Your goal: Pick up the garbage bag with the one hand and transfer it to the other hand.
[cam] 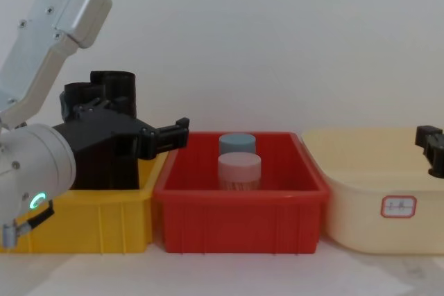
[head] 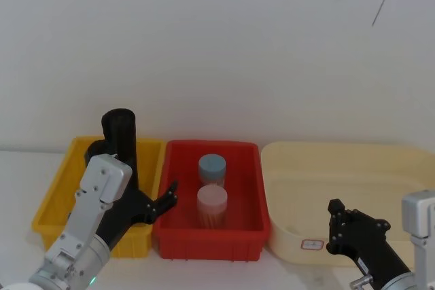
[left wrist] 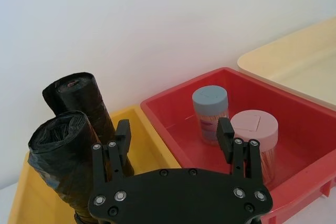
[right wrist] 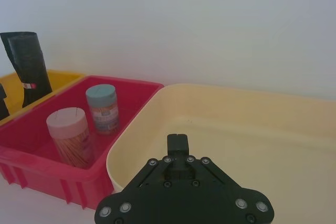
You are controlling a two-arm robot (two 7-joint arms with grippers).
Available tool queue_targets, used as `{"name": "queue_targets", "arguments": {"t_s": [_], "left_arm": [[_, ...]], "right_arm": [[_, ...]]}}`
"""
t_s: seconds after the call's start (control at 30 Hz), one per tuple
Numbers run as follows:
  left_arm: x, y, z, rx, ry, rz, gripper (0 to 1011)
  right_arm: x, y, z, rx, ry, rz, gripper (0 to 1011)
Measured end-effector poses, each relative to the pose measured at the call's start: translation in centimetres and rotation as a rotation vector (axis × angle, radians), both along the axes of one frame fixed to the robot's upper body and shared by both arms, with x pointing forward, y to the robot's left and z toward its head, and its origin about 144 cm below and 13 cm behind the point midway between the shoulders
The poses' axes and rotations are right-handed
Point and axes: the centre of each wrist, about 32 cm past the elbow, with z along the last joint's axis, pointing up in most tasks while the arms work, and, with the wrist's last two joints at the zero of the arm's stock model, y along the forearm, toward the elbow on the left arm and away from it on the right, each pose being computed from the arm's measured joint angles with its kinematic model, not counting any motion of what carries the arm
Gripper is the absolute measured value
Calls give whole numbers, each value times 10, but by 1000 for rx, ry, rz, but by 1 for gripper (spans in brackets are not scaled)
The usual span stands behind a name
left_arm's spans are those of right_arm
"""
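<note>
white wall [head: 217,45] rises behind a pale table [cam: 229,272] that carries three bins in a row: a yellow bin [cam: 97,220] on the robot's left, a red bin [cam: 236,220] in the middle and a cream bin [cam: 354,171] on the right with a small label [cam: 398,206] on its front. the garbage bag [left wrist: 58,156], a crinkly black roll with no band, stands upright in the yellow bin, close beside a second black roll [right wrist: 23,61] that rises a little higher and wears a red-and-white label band [right wrist: 30,85]. the left gripper [left wrist: 174,132], on the silver arm with the green ring, is held at the yellow bin's red-bin side with its fingers spread wide and nothing between them. in the left wrist view the garbage bag sits just outside one finger [left wrist: 123,135], not within the gap, while the other finger reaches over the red bin; whether the finger touches the bag cannot be told. inside the red bin a blue-lidded jar [head: 211,166] stands behind a pink-lidded jar [head: 211,198], both upright. the right gripper [right wrist: 177,141] hangs over the front part of the cream bin, well apart from the rolls, its notched fingertips pressed together and empty.
</note>
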Motion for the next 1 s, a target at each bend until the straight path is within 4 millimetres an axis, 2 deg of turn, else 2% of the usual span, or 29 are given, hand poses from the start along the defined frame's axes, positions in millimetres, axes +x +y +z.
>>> {"name": "queue_targets", "arguments": {"t_s": [1.0], "left_arm": [[0,0,0,0,0,0,1001]], "right_arm": [[0,0,0,0,0,0,0]]}}
